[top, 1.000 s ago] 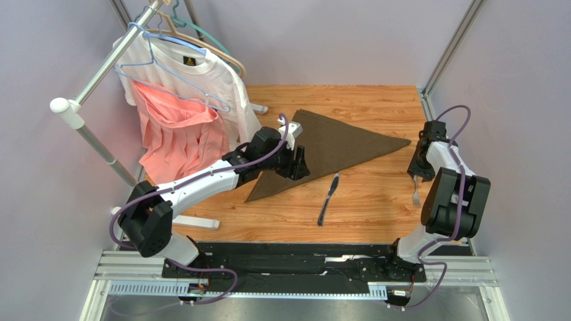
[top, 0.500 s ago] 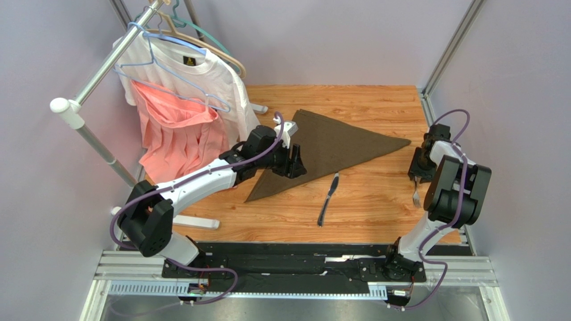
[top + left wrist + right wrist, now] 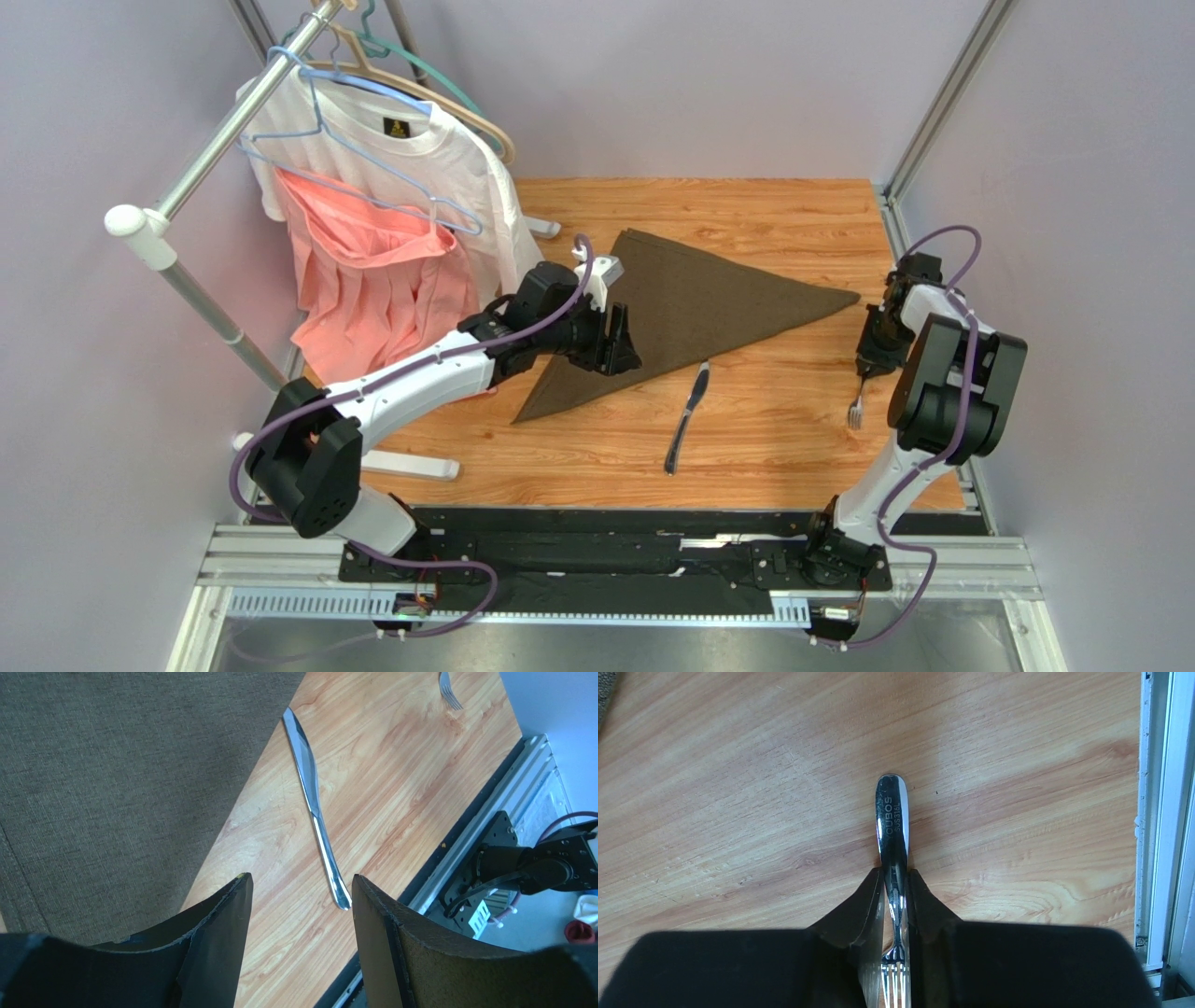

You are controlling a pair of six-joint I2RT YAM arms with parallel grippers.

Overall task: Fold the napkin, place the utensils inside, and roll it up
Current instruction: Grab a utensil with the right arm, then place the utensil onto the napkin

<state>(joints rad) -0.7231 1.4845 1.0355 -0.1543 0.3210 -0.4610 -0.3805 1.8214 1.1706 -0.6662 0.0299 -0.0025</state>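
Observation:
The dark olive-brown napkin (image 3: 701, 297) lies folded into a triangle on the wooden table; the left wrist view shows it (image 3: 105, 777) as well. My left gripper (image 3: 622, 343) hovers open over the napkin's near edge, its jaws (image 3: 300, 878) empty. The silver knife (image 3: 686, 416) (image 3: 312, 805) lies on bare wood just right of that edge. At the table's right side my right gripper (image 3: 873, 353) (image 3: 896, 876) is shut on the fork (image 3: 857, 408) (image 3: 892, 822). It pinches the neck, with the handle sticking out ahead. The fork's tines (image 3: 449, 689) peek in at the top of the left wrist view.
A clothes rack (image 3: 211, 147) at the back left carries a white T-shirt (image 3: 449, 175) and a pink garment (image 3: 372, 287); its foot (image 3: 414, 465) rests on the table's left part. A metal frame rail (image 3: 1158, 812) runs along the right table edge, close to the fork.
The right gripper's jaws have closed on the fork, and its tines have swung a little to the left. The left arm drew back slightly, then held still, jaws open.

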